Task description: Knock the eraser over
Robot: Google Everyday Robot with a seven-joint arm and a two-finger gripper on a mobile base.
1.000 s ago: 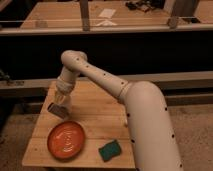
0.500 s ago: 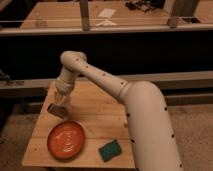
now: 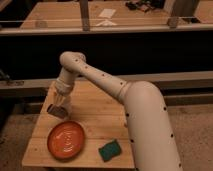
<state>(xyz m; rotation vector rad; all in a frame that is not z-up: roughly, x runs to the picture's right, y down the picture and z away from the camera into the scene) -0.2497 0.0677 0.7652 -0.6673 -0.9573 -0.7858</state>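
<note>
- Grey and flat-looking, the eraser (image 3: 56, 110) is sitting at the tip of the gripper (image 3: 58, 106), tilted, at the left part of the desk (image 3: 102, 112); whether it is resting on the wood I cannot tell.
- Whether the jaws are clenched on the eraser or merely pressing against it, I cannot tell.
- White and speckled with dark dots, the arm (image 3: 115, 95) is reaching in from the lower right, bending at an elbow over the far edge of the desk and pointing down.
- Just in front of the eraser, an orange plate (image 3: 66, 140) is lying on the wood.
- Near the front edge, to the plate's right, a green sponge (image 3: 110, 150) is lying flat.
</note>
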